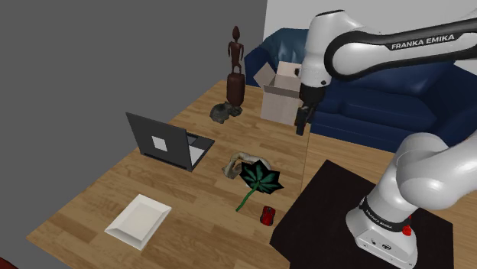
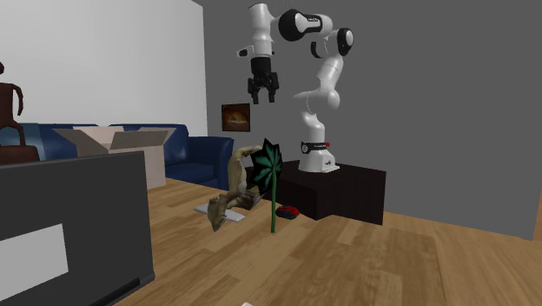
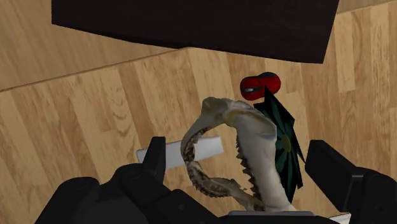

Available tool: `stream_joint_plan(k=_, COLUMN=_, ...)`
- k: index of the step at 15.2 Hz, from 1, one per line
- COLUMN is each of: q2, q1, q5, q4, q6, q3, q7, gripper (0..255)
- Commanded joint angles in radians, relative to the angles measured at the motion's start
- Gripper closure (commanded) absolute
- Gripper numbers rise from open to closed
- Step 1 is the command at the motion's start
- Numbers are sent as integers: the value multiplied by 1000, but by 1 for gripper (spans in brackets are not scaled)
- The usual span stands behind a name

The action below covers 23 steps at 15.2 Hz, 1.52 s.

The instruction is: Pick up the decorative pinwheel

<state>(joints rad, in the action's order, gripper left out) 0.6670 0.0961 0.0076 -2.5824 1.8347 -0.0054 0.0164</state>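
Dark-green pinwheel (image 1: 262, 177) stands at the shoulder view's centre on the wooden floor (image 1: 191, 206), long axis vertical, head uppermost, just beside a jawbone (image 1: 237, 163). Tool (image 2: 264, 97) hangs high above, its 2 fingers spread.

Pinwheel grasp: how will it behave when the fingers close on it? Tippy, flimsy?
Likely top-heavy: the pinwheel stands upright, with a wide head on a thin green stem, so a nudge may tip it. The head blades look thin and probably flimsy; the stem seems safer to grip. The jaw bone beside it leaves little room.
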Motion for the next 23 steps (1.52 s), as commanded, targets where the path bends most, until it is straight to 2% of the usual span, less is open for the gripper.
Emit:
stream_joint_plan(k=1, q2=-32, q1=24, q5=26, q4=-28, q6=65, q3=0, q7=22, gripper=0)
stream_joint_plan(k=13, q2=-336, q1=202, q5=233, q4=-89, q6=441, q3=28, q7=173, gripper=0)
stream_joint_plan(k=22, q2=-427, q1=212, q5=262, q4=-125, q6=565, q3=28, q7=206, gripper=0)
stream_joint_plan(k=23, q2=-427, q1=213, q5=262, q4=-125, q6=566, q3=28, q7=205, gripper=255)
